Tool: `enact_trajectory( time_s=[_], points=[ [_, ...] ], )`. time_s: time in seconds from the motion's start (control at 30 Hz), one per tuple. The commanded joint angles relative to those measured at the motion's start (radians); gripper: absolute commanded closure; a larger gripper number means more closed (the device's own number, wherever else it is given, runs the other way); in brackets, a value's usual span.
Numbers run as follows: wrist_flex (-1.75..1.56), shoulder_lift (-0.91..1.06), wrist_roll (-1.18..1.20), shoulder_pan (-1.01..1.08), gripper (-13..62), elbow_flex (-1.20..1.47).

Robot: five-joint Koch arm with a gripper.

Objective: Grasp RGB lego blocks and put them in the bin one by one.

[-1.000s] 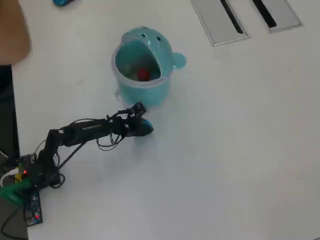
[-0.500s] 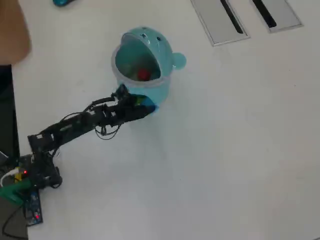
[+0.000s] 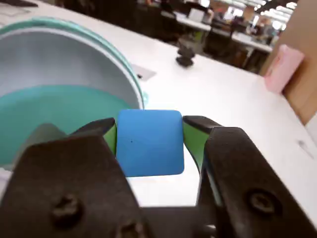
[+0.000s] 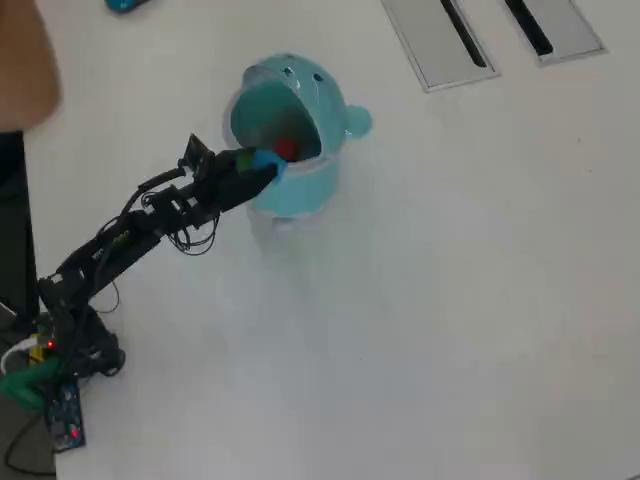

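No readable writing, brand or label in either view.

In the wrist view: gripper [image 3: 149, 144] clenched on the blue block [image 3: 149, 143], green-padded fingers [image 3: 194, 141] pressed against its left and right faces. Just beyond and to the left, the teal bin [image 3: 74, 106], rim and pale inner wall filling the upper left. Farther off, a white tabletop [image 3: 213, 94], a small dark object [image 3: 185, 53] and a pink object [image 3: 282, 67] at the far right, none of which can be identified.

In the overhead view only: the whole arm [image 4: 130, 235], reaching from its base at the lower left up toward the bin [image 4: 300, 185]; gripper [image 4: 262, 165] with the blue block [image 4: 266, 160] over the bin's left rim. Inside the bin, one red block [image 4: 288, 149], hidden from the wrist camera. Two grey flat panels [image 4: 440, 40] at the far edge of the table [image 4: 450, 300]. A small blue object [image 4: 125, 5] at the top left edge.

Count: one blue block, one red block, one bin. Yellow-green block not made out with certainty.
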Motion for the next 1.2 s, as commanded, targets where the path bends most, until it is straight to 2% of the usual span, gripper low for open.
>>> enact_trajectory(
  time_s=[0.0,0.47,0.67,0.77,1.0,1.07,1.17],
  points=[
    [-0.170,0.043,-0.009,-0.038,44.0,-0.101],
    [-0.318,-0.074,-0.075,-0.236,44.0,-0.144],
    [-0.321,-0.321,-0.075,-0.216,43.9,-0.367],
    [-0.328,-0.371,-0.074,-0.219,43.9,-0.400],
    [-0.282,-0.407,-0.017,-0.193,30.9,-0.439],
    [-0.224,-0.408,-0.003,-0.181,22.5,-0.459],
    [-0.176,-0.394,0.029,-0.166,19.4,-0.462]
  ],
)
